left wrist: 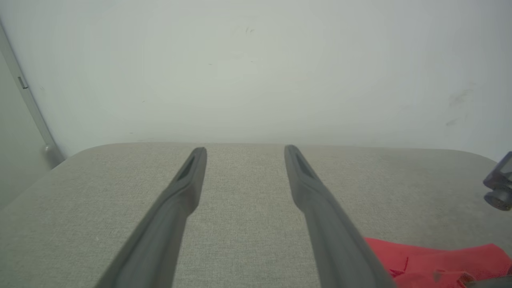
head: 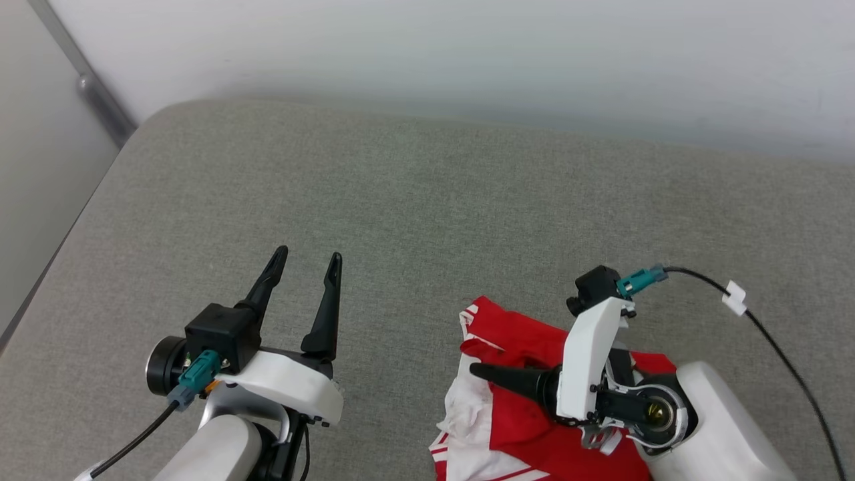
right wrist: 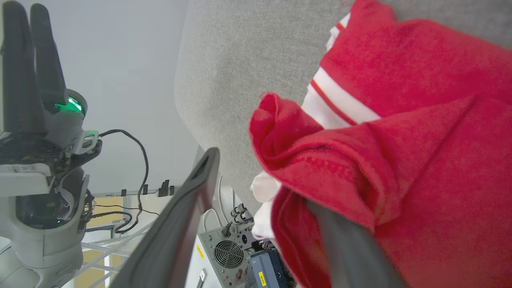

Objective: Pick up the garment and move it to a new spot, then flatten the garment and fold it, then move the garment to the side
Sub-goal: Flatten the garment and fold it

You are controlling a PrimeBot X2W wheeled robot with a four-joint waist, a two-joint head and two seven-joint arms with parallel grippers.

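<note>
The right end effector [right wrist: 262, 180] lies turned on its side over the cloth. Its two dark fingers stand wide apart, pinching nothing. A red fold drapes over one finger [right wrist: 352, 256], while the other finger juts free past the cloth. That reads as a grip let go so the cloth can rest on its own.

Under it lies the red jersey T-shirt [head: 518, 337], loosely folded over itself with white sleeve cloth and striped trim showing. It sits on the near right part of the grey fabric-covered desk [head: 427, 200] and runs off the bottom of the head view. Flattening looks not yet begun.

The left end effector [head: 308, 257] hovers well apart from the shirt, open and empty over bare desk. It is likely held clear, ready to take an edge.
</note>
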